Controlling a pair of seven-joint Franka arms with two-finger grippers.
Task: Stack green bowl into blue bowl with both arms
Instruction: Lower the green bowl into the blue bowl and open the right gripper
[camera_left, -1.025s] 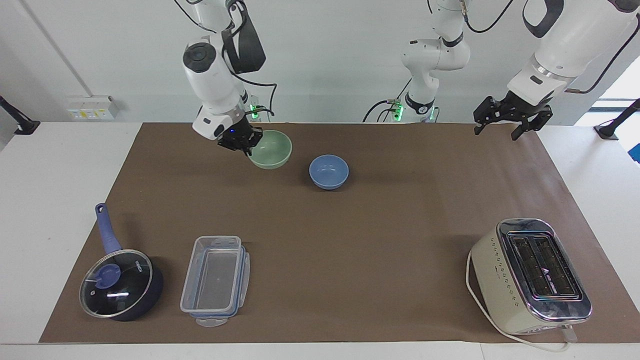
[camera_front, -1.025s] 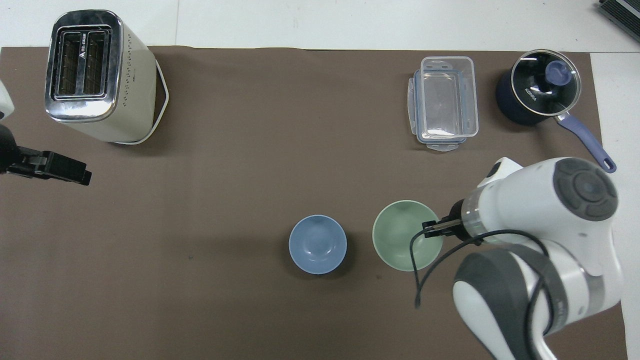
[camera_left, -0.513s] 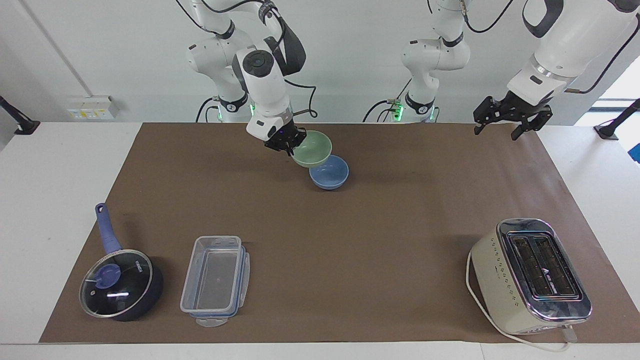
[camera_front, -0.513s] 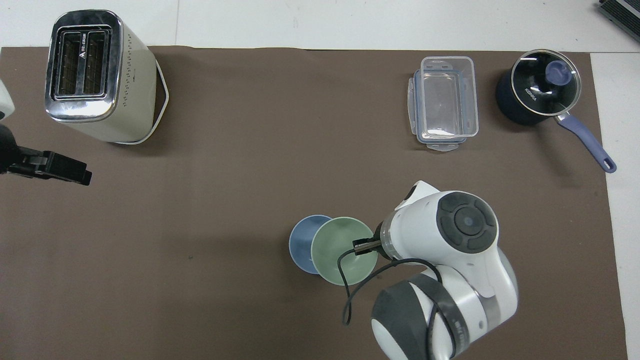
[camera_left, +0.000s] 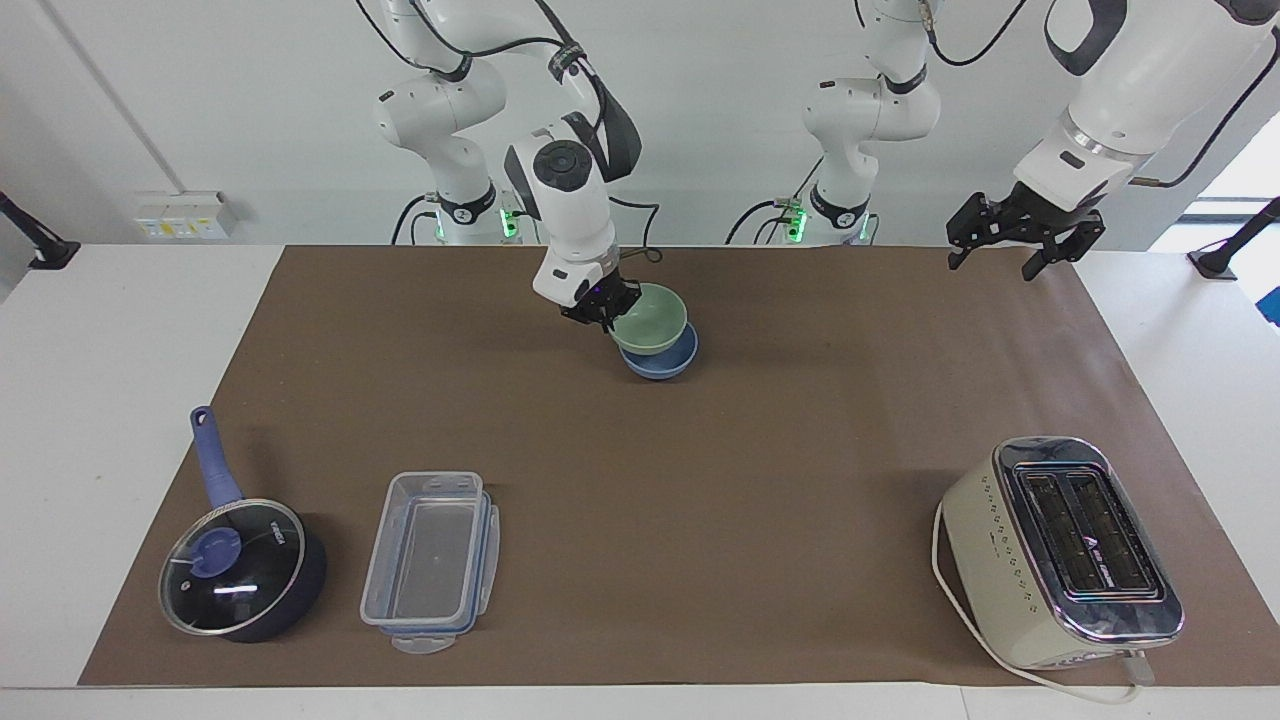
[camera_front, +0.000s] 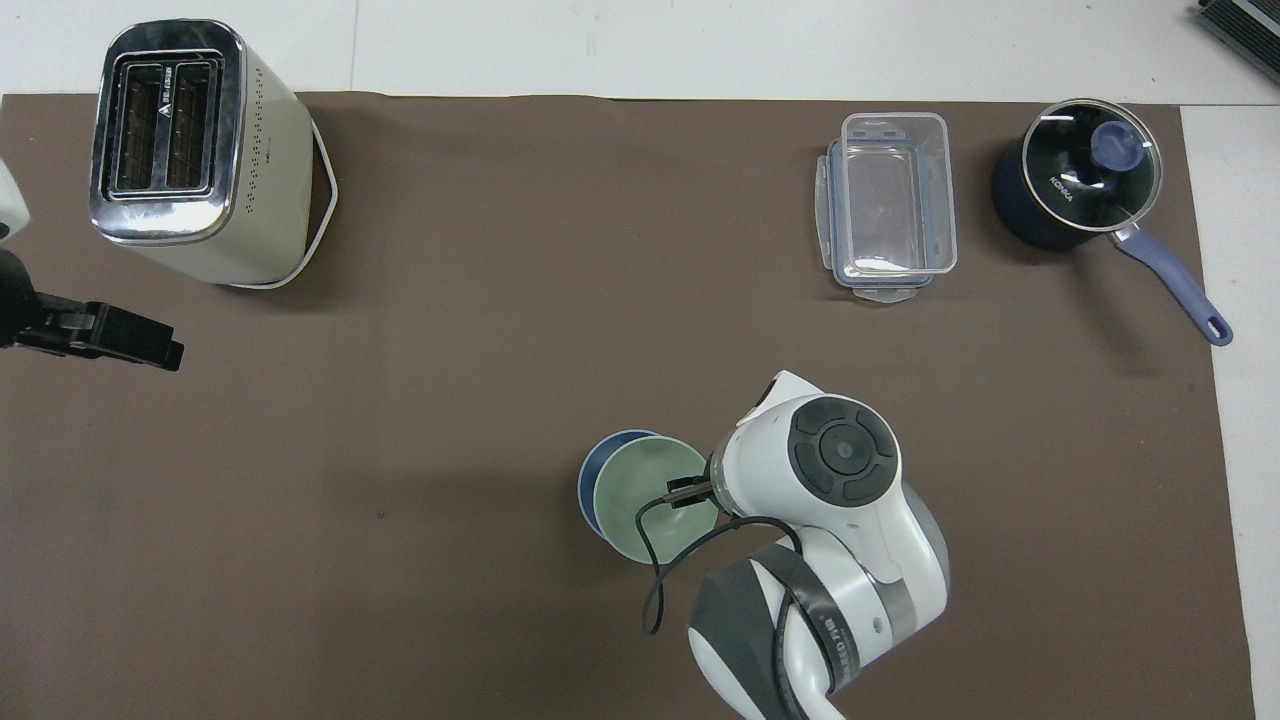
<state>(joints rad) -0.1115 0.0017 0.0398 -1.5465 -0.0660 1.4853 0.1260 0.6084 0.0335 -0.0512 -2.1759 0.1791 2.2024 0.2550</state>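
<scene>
Facing view: green bowl (camera_left: 652, 318) is up in the air, pinched by its rim in the right gripper (camera_left: 600, 306), right over the blue bowl (camera_left: 660, 362), which sits on the brown mat (camera_left: 700, 480) w/ only its lower part showing. Can't tell if they touch. Left gripper (camera_left: 1015, 250) hangs w/ fingers spread above the mat's corner at the left arm's end, well apart from the toaster (camera_left: 1060, 550).

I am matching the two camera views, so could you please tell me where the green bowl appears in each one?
Facing view: the green bowl is upper centre, gripped at its rim by the right gripper over the blue bowl.
Overhead view: the green bowl is lower centre, covering most of the blue bowl.
Shared landmark: the toaster.
</scene>
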